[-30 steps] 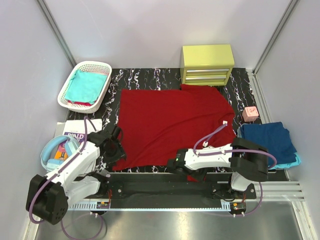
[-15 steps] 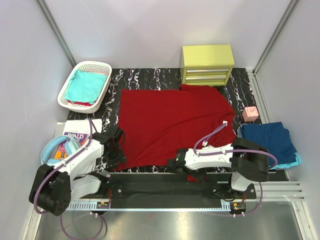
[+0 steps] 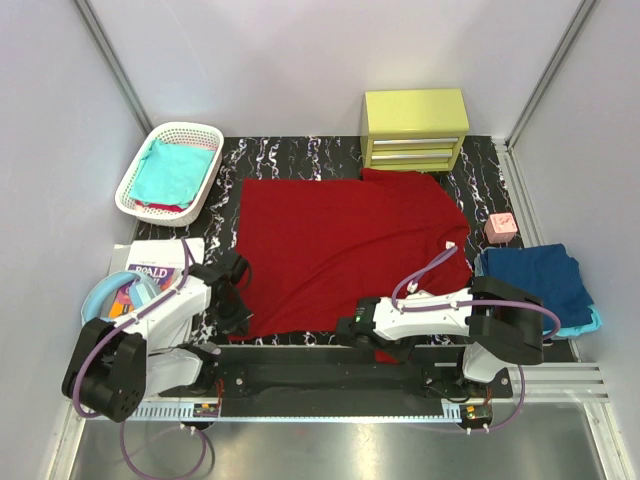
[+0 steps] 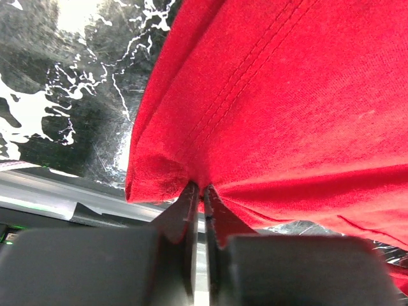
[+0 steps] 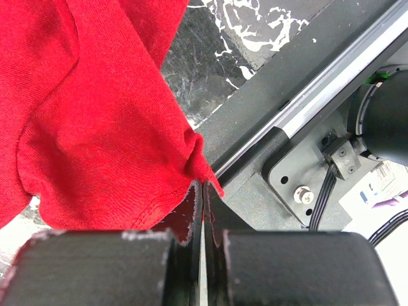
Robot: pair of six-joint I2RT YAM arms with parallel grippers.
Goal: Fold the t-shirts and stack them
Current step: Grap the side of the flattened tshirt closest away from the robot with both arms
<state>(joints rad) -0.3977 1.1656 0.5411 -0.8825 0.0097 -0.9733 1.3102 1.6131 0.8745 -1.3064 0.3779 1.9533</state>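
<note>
The soft dark red short-sleeved t-shirt (image 3: 345,240) lies spread flat, its near edge puckered where left gripper (image 4: 199,191) and right gripper (image 5: 199,188) clamp it.

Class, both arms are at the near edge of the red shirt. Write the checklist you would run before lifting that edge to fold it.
1. Left gripper shut on the red shirt at its hem: ok.
2. Right gripper shut on the shirt's near edge: ok.
3. Shirt spread flat: ok, apart from small puckers at both grips.
4. Far edge free of the yellow drawer unit: cannot tell, since the two meet in the top view.
5. Pink block off the shirt: ok.
</note>
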